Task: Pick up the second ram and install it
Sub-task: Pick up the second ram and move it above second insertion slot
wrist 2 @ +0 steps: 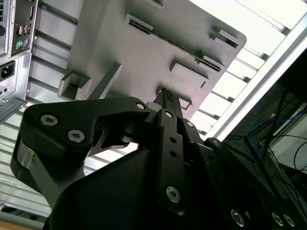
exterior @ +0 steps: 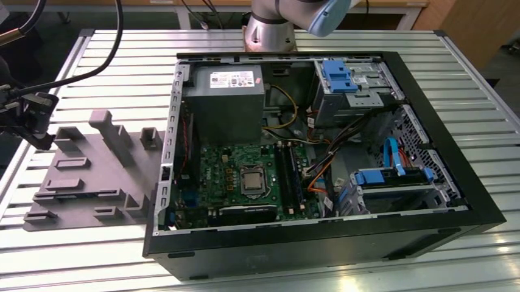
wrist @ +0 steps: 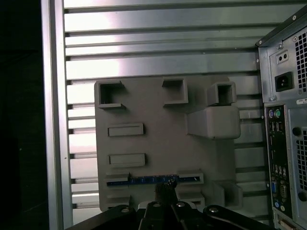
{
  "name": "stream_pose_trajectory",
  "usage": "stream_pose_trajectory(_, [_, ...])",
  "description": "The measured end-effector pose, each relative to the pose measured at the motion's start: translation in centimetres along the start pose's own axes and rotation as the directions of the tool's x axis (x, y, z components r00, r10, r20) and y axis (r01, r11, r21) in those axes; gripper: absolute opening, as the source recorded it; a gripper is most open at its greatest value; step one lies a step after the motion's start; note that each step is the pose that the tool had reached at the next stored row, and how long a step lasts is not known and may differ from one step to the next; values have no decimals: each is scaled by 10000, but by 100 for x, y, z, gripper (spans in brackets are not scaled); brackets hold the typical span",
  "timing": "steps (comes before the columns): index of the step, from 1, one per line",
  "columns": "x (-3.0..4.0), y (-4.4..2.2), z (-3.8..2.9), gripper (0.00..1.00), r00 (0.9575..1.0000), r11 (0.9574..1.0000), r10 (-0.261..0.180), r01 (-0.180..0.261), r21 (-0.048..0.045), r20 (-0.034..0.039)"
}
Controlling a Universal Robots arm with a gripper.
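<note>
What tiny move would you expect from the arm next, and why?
Probably almost none: the arm is still, high up and not yet over the stick. In the first wrist view the tool only seems lined up over the middle of the second ram, which lies on edge in its slot in the grey tray, not yet lifted out.

one gripper [wrist: 165, 188], one memory stick [wrist: 139, 181] in its slot, one grey tray [wrist: 158, 143] under it, one open computer case [exterior: 325, 249], one slatted table [exterior: 122, 55].
</note>
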State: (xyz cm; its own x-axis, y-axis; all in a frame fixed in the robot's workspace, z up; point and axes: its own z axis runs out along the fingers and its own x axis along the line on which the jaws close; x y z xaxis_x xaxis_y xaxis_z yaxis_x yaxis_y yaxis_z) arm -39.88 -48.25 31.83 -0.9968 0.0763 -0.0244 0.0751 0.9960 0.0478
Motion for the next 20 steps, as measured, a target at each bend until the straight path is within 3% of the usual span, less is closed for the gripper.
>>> stream_pose_trajectory(8, [0,0,1,11,10000,10000,-12,12,0,0])
stream_pose_trajectory(20, [1,0,1,11,9986,9986,-520,520,-13,-24])
